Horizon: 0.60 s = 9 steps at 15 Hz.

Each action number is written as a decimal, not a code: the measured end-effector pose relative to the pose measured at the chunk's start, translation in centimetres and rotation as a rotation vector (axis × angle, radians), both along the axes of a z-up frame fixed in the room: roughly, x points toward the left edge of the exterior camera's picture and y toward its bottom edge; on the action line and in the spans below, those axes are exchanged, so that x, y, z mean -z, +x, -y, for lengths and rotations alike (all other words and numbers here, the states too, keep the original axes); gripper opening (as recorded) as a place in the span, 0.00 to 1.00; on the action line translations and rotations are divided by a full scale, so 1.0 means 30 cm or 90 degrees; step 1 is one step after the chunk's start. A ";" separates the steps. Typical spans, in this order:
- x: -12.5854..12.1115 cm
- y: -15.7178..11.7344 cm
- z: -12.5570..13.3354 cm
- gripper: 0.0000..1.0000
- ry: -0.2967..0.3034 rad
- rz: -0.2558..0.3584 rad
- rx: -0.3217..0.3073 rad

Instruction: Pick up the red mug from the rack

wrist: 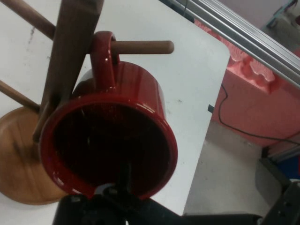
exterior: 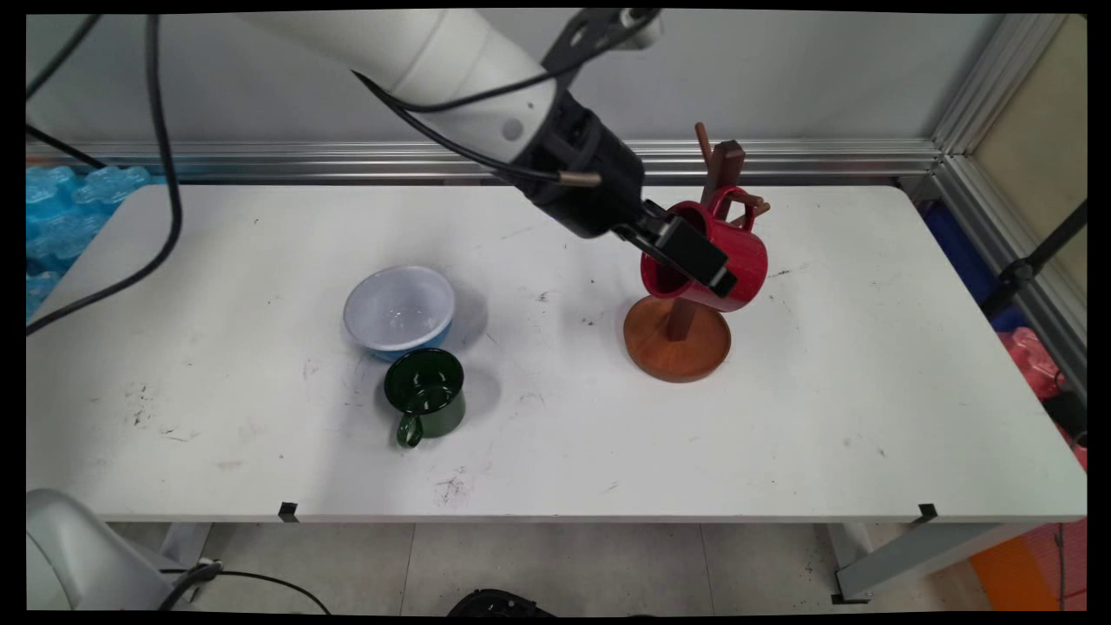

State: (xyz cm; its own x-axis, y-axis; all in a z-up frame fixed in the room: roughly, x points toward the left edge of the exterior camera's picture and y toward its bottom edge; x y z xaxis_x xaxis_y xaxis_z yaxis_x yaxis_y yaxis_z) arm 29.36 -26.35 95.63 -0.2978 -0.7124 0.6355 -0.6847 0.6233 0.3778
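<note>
A glossy red mug (exterior: 738,252) hangs sideways on a brown wooden mug tree (exterior: 677,351) at the table's right middle. Its handle (wrist: 103,56) is looped over a peg (wrist: 145,47), and its mouth faces my hand. My black gripper (exterior: 713,276) reaches in from the upper left and is shut on the mug's near rim. One finger (wrist: 124,176) is inside the mug; the other lies along its outside (exterior: 694,252). In the hand view the mug (wrist: 140,103) fills the centre, beside the tree's post (wrist: 70,47) and round base (wrist: 18,168).
A dark green mug (exterior: 425,395) stands upright left of centre, handle toward the near edge. A white bowl with a blue outside (exterior: 399,308) touches it from behind. Black cables (exterior: 165,174) hang over the table's left side. An aluminium rail (exterior: 781,156) runs along the back edge.
</note>
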 end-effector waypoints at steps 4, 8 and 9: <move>0.041 -0.045 0.027 1.00 0.009 -0.003 -0.014; 0.070 -0.073 0.048 1.00 0.014 -0.004 -0.026; 0.076 -0.080 0.052 1.00 0.015 -0.005 -0.028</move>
